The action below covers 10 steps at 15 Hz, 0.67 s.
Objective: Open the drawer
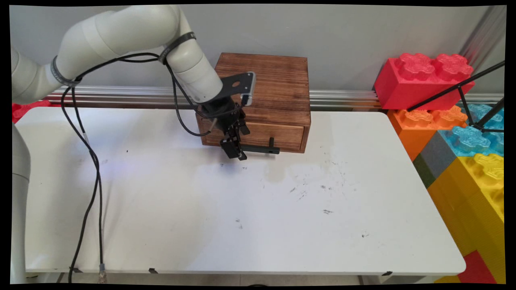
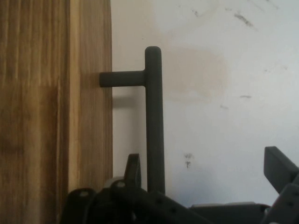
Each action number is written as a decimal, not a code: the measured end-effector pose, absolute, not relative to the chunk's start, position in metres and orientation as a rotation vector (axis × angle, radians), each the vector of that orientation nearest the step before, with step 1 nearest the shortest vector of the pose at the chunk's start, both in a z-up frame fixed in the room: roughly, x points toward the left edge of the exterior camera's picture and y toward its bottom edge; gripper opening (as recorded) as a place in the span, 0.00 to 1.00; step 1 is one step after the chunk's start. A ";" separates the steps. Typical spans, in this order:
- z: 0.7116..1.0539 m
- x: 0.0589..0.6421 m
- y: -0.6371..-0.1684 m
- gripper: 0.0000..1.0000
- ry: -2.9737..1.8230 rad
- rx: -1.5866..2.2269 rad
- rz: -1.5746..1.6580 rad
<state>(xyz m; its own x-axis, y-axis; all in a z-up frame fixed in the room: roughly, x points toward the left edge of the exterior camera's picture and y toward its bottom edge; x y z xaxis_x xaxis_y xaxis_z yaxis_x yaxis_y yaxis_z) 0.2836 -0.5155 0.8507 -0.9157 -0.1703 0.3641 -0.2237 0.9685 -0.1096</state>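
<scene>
A wooden drawer box (image 1: 262,100) stands at the table's (image 1: 242,209) far edge, near the middle, with a rail (image 1: 342,98) running along the wall behind it, and its drawer front (image 1: 278,135) faces the near side with a bar handle (image 1: 262,150) standing out from it on a post. The gripper (image 1: 236,149) hangs in front of the drawer at the handle's left end; in the hand view one finger (image 2: 133,170) sits between the drawer front (image 2: 88,93) and the handle bar (image 2: 154,121), the other finger (image 2: 280,165) well out on the bar's far side. A stack of large toy bricks (image 1: 463,133) stands off the table's right end.
</scene>
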 end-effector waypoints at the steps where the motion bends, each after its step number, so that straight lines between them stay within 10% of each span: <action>1: 0.848 0.282 -0.517 1.00 -2.765 0.279 0.209; 10: 0.819 0.267 -0.527 1.00 -2.791 0.252 0.208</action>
